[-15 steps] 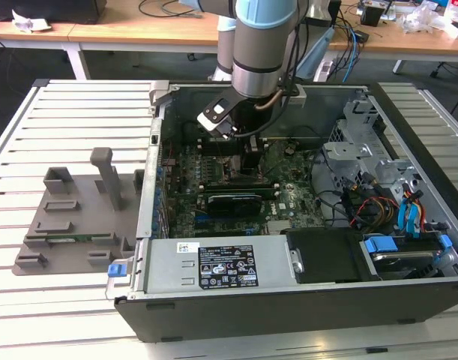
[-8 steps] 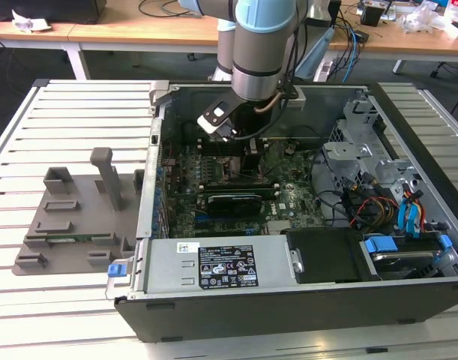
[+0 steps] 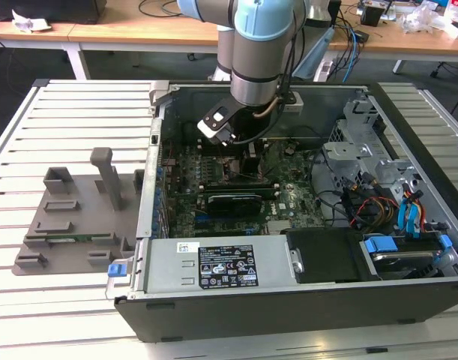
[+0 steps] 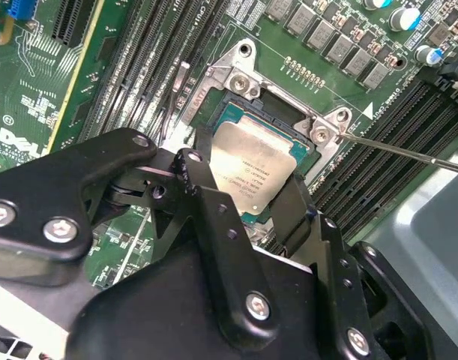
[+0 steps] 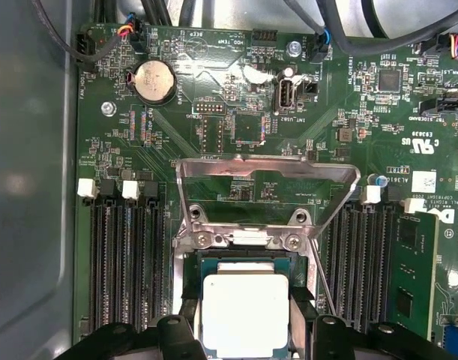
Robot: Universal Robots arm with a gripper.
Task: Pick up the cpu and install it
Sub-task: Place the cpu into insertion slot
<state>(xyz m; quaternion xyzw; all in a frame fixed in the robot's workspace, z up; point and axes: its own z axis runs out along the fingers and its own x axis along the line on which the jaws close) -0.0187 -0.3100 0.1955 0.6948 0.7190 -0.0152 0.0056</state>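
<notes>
In the exterior view, one arm (image 3: 255,52) reaches down into one open computer case (image 3: 288,319) that lies on its side on a white slatted worktop (image 3: 64,112). Inside the case lie one long black graphics card (image 3: 232,201) and one silver power supply (image 3: 214,266). One grey fixture (image 3: 71,217) stands on the worktop to the exterior view's left of the case.

In the second wrist view, the hand (image 4: 247,184) has two black fingers (image 4: 195,176) set against opposite edges of the single cpu (image 4: 258,169), clamped on it. The cpu lies flat with its silver metal top and print facing up, within the one socket (image 4: 232,105). Whether it is fully seated or just above the socket I cannot tell. One thin lever rod (image 4: 393,148) runs out from the socket's corner.

In the first wrist view, the cpu (image 5: 245,307) sits between the hand's (image 5: 245,324) fingers (image 5: 187,319). It is close to square, so no long axis shows, and its edges run parallel to the socket's sides. The gripped edges face two banks of long black memory slots (image 5: 127,262), one on either side. One metal load plate (image 5: 266,180) stands swung open beyond the socket. One coin cell (image 5: 154,81) sits farther out on the green motherboard (image 5: 214,67).
</notes>
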